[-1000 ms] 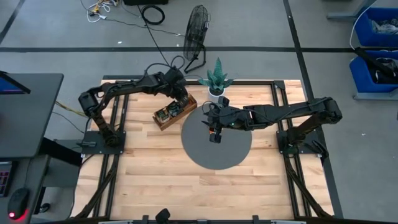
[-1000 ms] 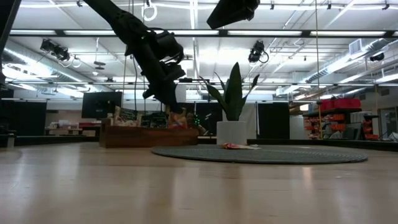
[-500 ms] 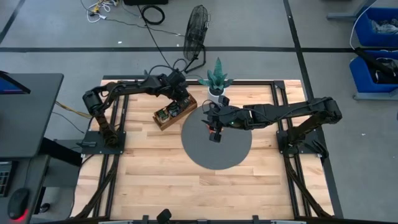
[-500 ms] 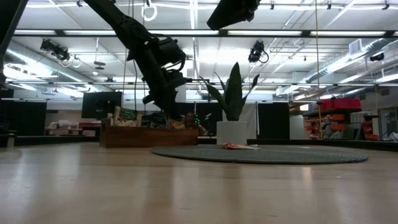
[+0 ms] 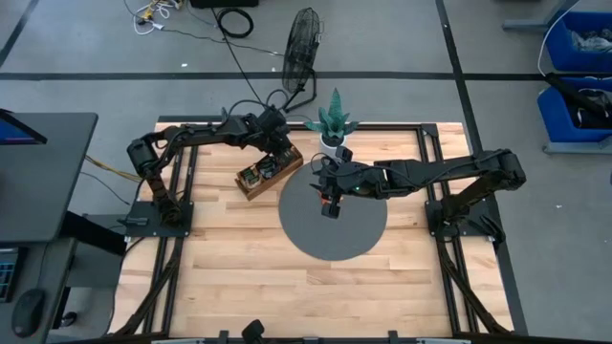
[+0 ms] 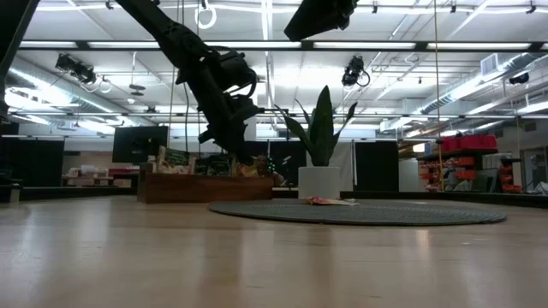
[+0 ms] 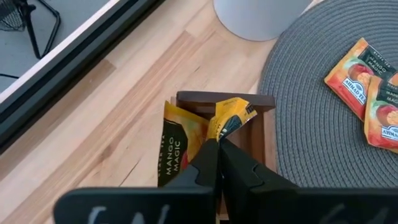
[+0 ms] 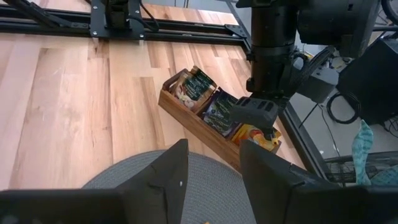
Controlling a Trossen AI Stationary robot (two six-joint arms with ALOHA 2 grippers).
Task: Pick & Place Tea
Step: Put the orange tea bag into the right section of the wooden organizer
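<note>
The long wooden tray (image 5: pixel 270 172) lies slantwise at the far left rim of the round grey mat (image 5: pixel 333 215), with sachets standing in its compartments (image 8: pixel 205 99). My left gripper (image 7: pixel 217 146) hovers over the tray's end compartment (image 7: pixel 249 99), shut on a yellow sachet (image 7: pixel 231 115). A second yellow sachet (image 7: pixel 177 146) leans in that compartment. Two orange sachets (image 7: pixel 354 68) (image 7: pixel 382 112) lie flat on the mat. My right gripper (image 5: pixel 330 205) hangs open above the mat, touching nothing. My left gripper pinches the yellow sachet between its two fingers by a crumpled upper corner (image 7: pixel 219 132), coming from above and pointing down. The sachet hangs below the fingers, reaching into the tray's end compartment. Whether its lower edge rests on the tray floor, I cannot tell.
A white pot with a green plant (image 5: pixel 332 134) stands just beyond the mat's far edge, close to the tray's end. A black fan (image 5: pixel 304 48) sits on the floor behind the table. Bare wood (image 5: pixel 239 277) stretches across the table's near half.
My left arm has swung its elbow a little toward the table's right, while its gripper has stayed over the tray's end compartment, still shut on the yellow sachet.
</note>
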